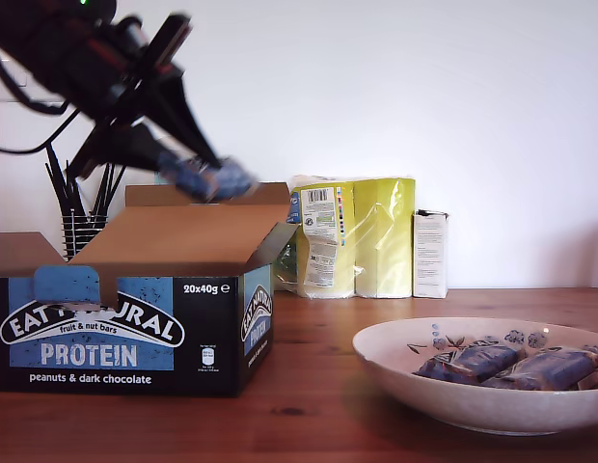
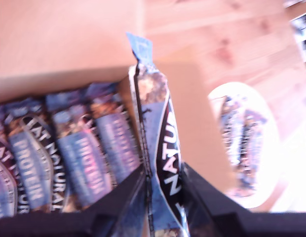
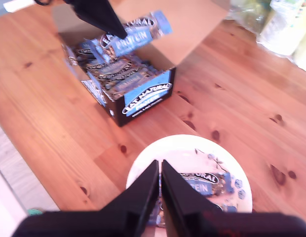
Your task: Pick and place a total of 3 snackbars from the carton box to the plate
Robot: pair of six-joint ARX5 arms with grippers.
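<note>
Two snackbars [image 1: 516, 365] lie on the plate [image 1: 395, 359], lower right of the exterior view; only the wrist views show the rows inside the carton box [image 1: 125, 328]. My first gripper [image 2: 160, 195] clamps a third snackbar [image 2: 160, 148] above the open box, upper left of the exterior view. My second gripper [image 3: 160, 185] hangs over the plate, jaws nearly closed on nothing. Wooden table [image 1: 309, 405], white wall [image 1: 424, 87].
</note>
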